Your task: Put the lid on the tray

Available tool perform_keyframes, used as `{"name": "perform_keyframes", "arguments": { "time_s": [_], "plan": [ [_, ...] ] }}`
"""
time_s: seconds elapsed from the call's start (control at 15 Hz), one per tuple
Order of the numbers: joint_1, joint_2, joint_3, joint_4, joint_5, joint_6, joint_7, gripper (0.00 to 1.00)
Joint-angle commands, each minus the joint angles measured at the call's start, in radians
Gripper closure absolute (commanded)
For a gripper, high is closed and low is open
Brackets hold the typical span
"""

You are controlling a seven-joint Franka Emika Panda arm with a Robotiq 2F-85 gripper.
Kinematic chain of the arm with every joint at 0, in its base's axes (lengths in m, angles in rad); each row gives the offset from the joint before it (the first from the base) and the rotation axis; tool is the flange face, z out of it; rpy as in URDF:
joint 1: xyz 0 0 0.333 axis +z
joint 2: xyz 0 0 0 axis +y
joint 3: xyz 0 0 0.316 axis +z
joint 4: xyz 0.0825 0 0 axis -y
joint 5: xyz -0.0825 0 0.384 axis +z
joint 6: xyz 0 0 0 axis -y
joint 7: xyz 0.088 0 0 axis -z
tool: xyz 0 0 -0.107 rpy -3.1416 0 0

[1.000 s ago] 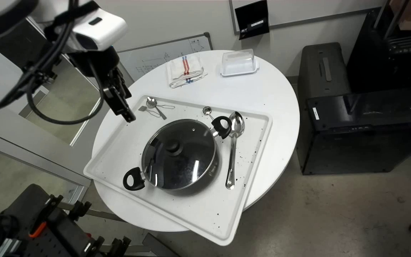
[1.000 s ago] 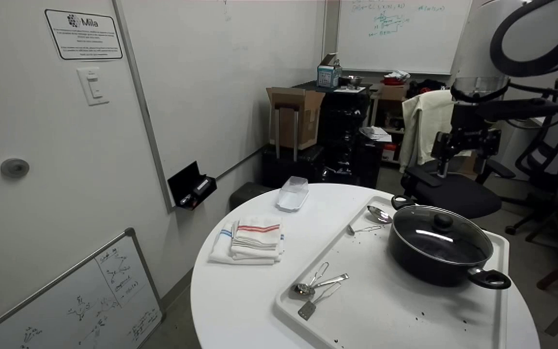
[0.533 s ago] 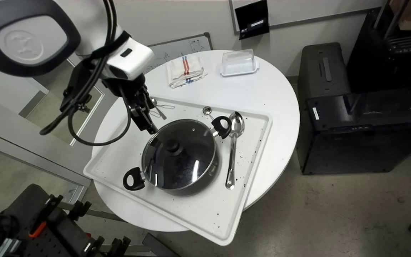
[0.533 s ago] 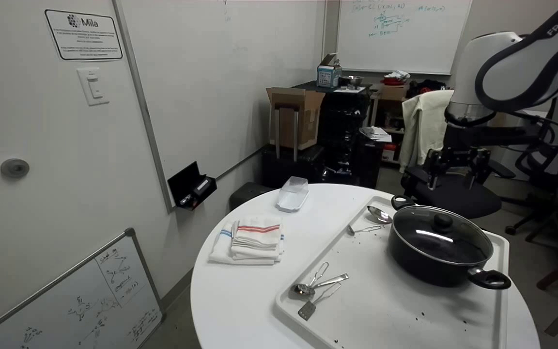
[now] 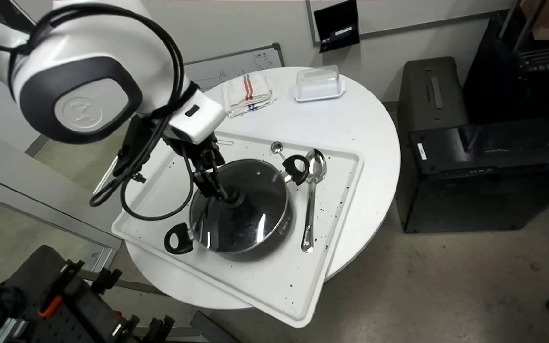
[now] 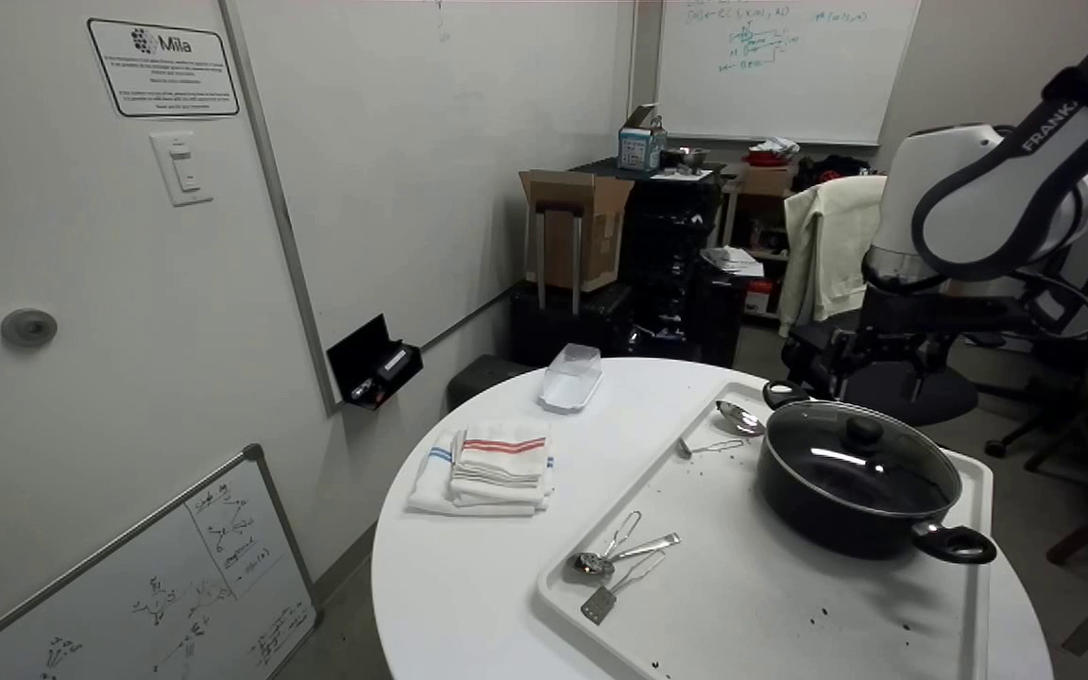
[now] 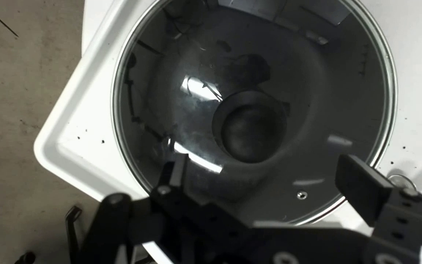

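The round glass lid point(image 5: 260, 209) with a metal rim and dark knob rests on the black pan point(image 6: 813, 519); the lid also shows in an exterior view point(image 6: 893, 482) and the wrist view point(image 7: 328, 95). The pan stands on the white tray point(image 5: 250, 283), seen also in an exterior view point(image 6: 742, 595) and, by its corner, in the wrist view point(image 7: 82, 157). My gripper point(image 7: 264, 161) is open and empty above the lid. In the wrist view the knob point(image 7: 253, 134) lies ahead of the space between the fingertips. In both exterior views the gripper point(image 5: 219, 190) point(image 6: 877, 382) is near the lid.
A large spoon point(image 5: 310, 205) lies on the tray beside the pan, with small utensils point(image 6: 620, 562) near a tray corner. The pan's handles point(image 5: 179, 238) stick out. Folded towels point(image 5: 248, 93) and a clear-covered dish point(image 5: 320, 85) stand on the round white table point(image 5: 377, 143).
My gripper has come down and a little across to over the lid, staying open. The lid, pan and tray have not moved.
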Motion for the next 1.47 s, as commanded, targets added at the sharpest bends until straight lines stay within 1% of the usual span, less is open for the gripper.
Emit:
{"name": "perform_keyframes", "arguments": {
  "time_s": [0.0, 0.4, 0.93, 1.0, 1.07, 1.2, 1.33, 1.4],
  "plan": [
    [0.043, 0.047, -0.038, 0.006, 0.006, 0.044, 0.032, 0.00],
    [0.075, 0.093, -0.066, 0.010, 0.005, 0.080, 0.039, 0.00],
    [0.102, 0.126, -0.074, 0.011, 0.013, 0.111, 0.032, 0.00],
    [0.102, 0.127, -0.074, 0.012, 0.015, 0.111, 0.031, 0.03],
    [0.102, 0.128, -0.073, 0.013, 0.016, 0.111, 0.029, 0.27],
    [0.101, 0.128, -0.072, 0.013, 0.018, 0.112, 0.026, 0.28],
    [0.099, 0.128, -0.071, 0.015, 0.020, 0.113, 0.024, 0.41],
    [0.098, 0.129, -0.071, 0.017, 0.021, 0.113, 0.024, 0.50]
  ]
}}
